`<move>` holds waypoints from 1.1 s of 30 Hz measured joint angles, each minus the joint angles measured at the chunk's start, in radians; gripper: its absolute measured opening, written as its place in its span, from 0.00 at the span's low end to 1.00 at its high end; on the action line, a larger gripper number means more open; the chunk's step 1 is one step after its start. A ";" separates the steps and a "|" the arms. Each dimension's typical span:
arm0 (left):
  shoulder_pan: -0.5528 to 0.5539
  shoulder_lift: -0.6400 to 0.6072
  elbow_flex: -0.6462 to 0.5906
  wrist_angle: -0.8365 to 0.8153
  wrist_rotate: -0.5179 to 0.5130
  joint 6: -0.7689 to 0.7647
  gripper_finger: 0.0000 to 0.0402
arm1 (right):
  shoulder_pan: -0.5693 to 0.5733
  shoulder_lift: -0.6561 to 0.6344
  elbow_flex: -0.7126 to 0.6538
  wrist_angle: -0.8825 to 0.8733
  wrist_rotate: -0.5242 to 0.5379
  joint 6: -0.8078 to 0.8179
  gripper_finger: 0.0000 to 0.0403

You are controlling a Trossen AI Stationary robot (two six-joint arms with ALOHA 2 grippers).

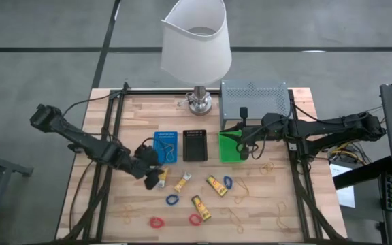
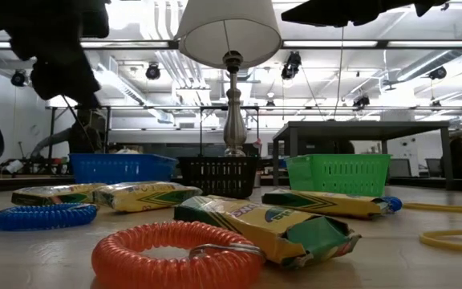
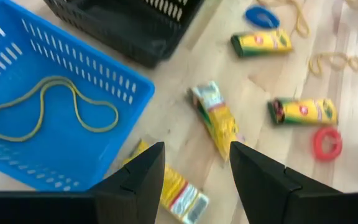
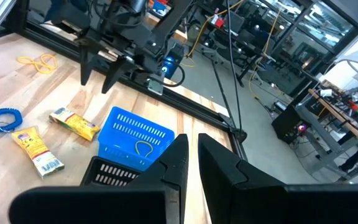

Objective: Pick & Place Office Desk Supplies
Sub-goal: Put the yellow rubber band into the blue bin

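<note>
**Left claw passing over a crayon packet by the blue tray**

I had the left claw [image 1: 152, 170] hanging just near of the blue tray [image 1: 165, 145], its fingers spread apart and holding nothing. In the left wrist view a yellow packet [image 3: 176, 190] lay directly beneath the gap between the fingers, with a second yellow packet [image 3: 215, 118] just beyond it on the counter [image 1: 271, 204]. One tan rubber band [image 3: 50, 109] already lay inside the blue tray. I judged the step in hand to be moving the claw past the packet towards the loose rubber band at the near left.

The next move, as I read it, called for carrying on to that rubber band, leaving the packet where it lay. The packet sat close to the tray wall.

My right claw [image 1: 245, 151] waited over the green tray [image 1: 231, 147], fingers nearly together and empty.

The rest of the supplies were scattered on the near half of the counter: more packets, blue rings, two red rings [image 1: 156, 222], and loose rubber bands to the left and right.

As for writing, the packets carried a green and yellow crayon-box look with a red oval mark, but I could not read any lettering for certain.
</note>
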 joint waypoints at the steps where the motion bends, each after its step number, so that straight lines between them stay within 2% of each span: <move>1: -0.001 0.000 0.000 -0.011 0.016 0.007 0.47 | 0.000 0.000 0.000 0.000 0.000 0.000 0.08; 5: -0.009 0.000 0.000 -0.045 0.097 0.012 0.47 | 0.000 0.000 0.000 0.000 0.000 0.000 0.08; 9: -0.029 0.000 0.000 -0.087 0.138 -0.059 0.47 | 0.000 0.000 0.000 0.000 0.000 0.000 0.08; 23: -0.210 0.000 0.000 -0.231 0.145 -0.499 0.47 | 0.000 0.000 0.000 0.000 0.000 0.000 0.08; 26: -0.230 0.000 0.000 -0.250 0.175 -0.592 0.47 | 0.000 0.000 0.000 0.000 0.000 0.000 0.08; 29: -0.236 0.002 0.000 -0.248 0.224 -0.614 0.47 | 0.000 0.000 0.000 0.000 0.000 0.000 0.08; 33: -0.255 0.003 0.000 -0.244 0.230 -0.636 0.47 | 0.000 0.000 0.000 0.000 0.000 0.000 0.08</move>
